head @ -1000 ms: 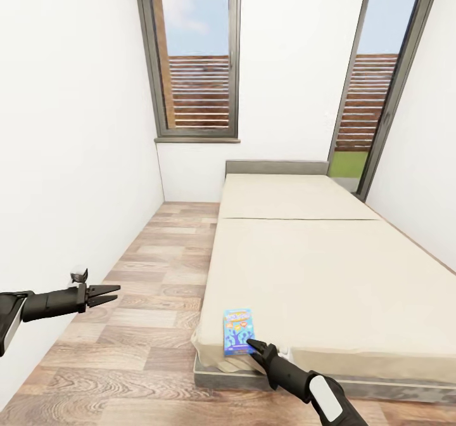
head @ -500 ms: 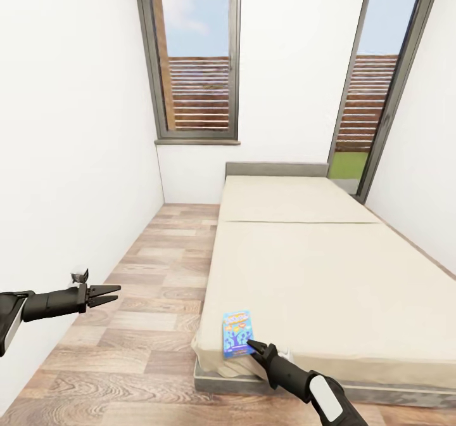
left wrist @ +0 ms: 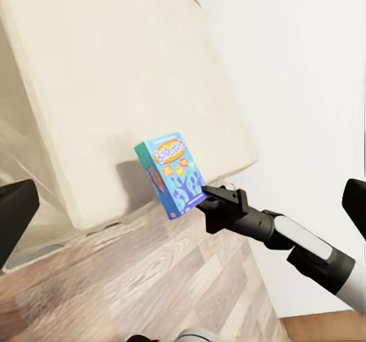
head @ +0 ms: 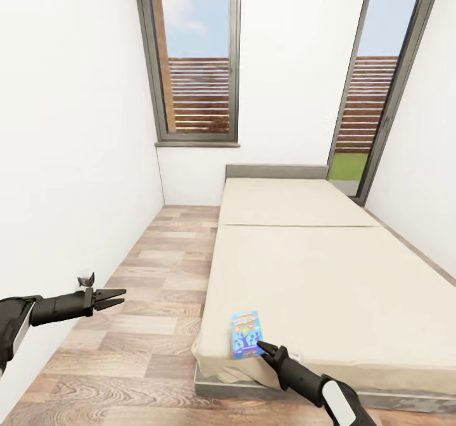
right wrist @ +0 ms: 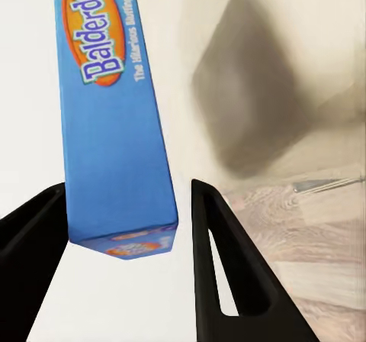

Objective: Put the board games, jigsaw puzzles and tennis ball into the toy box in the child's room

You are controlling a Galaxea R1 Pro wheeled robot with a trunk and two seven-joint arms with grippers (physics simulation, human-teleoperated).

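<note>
Board game [head: 246, 334] lifted, tilted, right gripper [head: 261, 347]

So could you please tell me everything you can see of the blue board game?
The blue board game is a flat rectangular box lettered Balderdash on an orange oval. It stands tilted at the near corner of the bed, above the mattress. The right end effector has its fingers either side of the box's lower end; actual contact is unclear.
</note>
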